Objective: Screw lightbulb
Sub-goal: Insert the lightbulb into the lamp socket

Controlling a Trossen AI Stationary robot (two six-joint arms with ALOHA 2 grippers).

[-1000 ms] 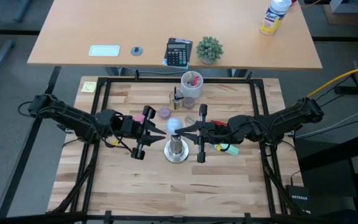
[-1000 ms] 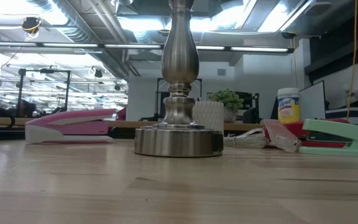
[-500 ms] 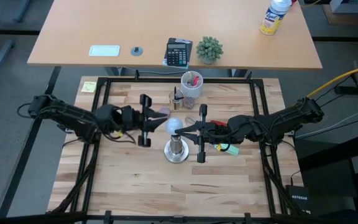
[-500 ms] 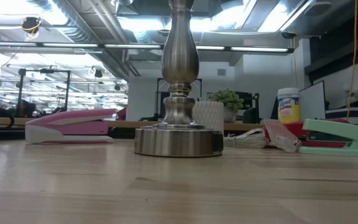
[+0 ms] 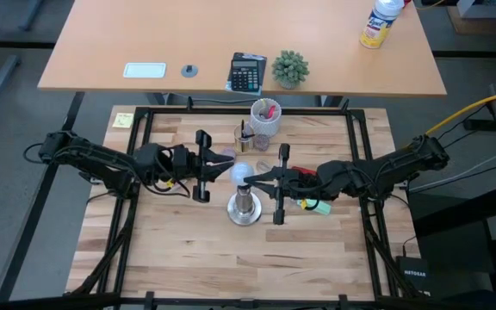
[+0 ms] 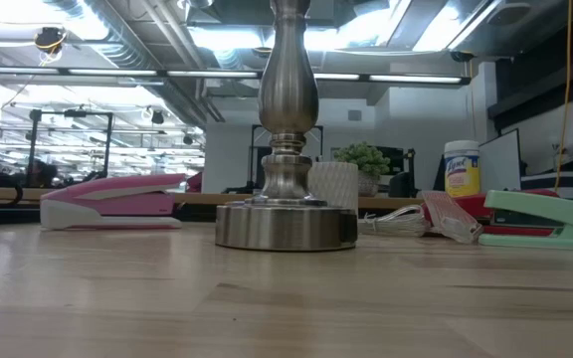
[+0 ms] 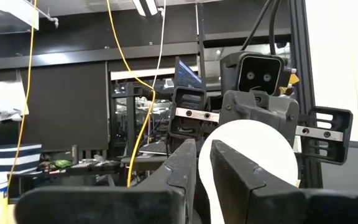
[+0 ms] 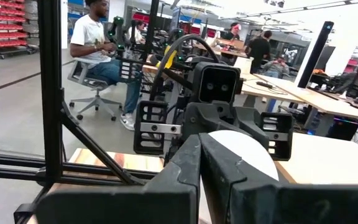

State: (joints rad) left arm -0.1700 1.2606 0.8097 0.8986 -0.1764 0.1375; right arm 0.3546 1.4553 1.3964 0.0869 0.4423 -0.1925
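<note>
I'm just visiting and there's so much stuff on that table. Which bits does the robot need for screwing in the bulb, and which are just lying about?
Needed:
- lightbulb
- metal stand
- left gripper, at the bulb
- right gripper, shut, at the bulb

Lying about:
- pink stapler
- green stapler
- cup of pens
- calculator
- small plant
- spray can

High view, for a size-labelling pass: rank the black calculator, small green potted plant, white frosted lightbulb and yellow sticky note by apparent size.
1. Black calculator
2. Small green potted plant, nearly alike
3. Yellow sticky note and white frosted lightbulb: too alike to rank
</note>
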